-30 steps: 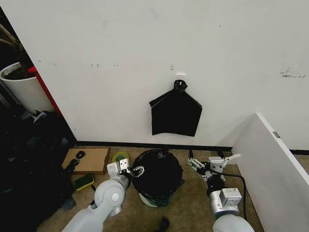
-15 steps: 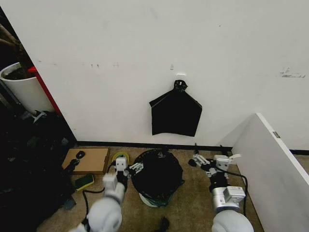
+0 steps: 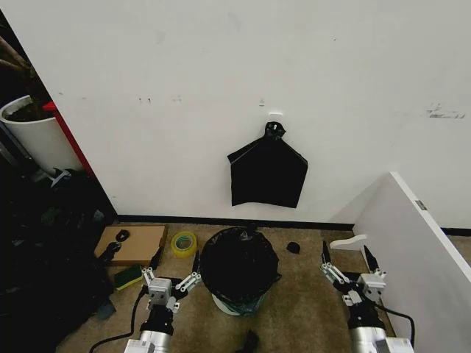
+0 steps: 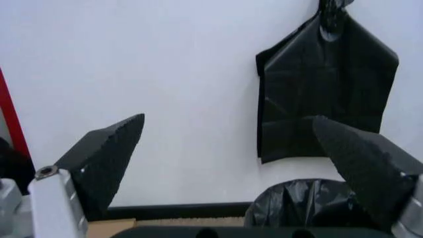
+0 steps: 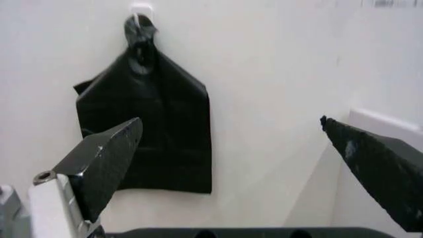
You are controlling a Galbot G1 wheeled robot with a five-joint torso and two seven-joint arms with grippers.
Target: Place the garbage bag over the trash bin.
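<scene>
Garbage bag [image 3: 239, 261] already drapes over the trash bin [image 3: 224, 303] on the brown floor [image 3: 294, 309], so I judge the job nearly done. My left gripper [image 3: 175, 269] and right gripper [image 3: 346, 262] hang apart from it on either side, jaws spread and holding nothing. Another black bag [image 3: 268, 170] hangs on the white wall [image 3: 221, 73].

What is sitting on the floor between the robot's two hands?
In the head view, the trash bin wearing the garbage bag stands between the left hand and right hand, both open.
</scene>
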